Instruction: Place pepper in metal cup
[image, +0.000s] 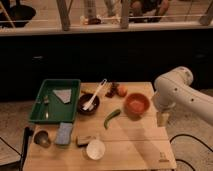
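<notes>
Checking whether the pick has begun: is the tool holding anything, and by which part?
Nothing appears held. The tool hangs at the right edge of the table, apart from the pepper lying there.

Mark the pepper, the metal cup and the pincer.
pepper (112, 118), camera view, middle of its green body
metal cup (42, 138), camera view, its dark inside
pincer (161, 119), camera view, lower end, at the right edge of the table (135, 145)

An indoor robot test area is showing: a wooden tabletop (135, 147) is standing under a railed dark wall (100, 50), someone (147, 7) is sitting beyond, and the pincer (161, 119) is hanging beside the tabletop's right edge.
</notes>
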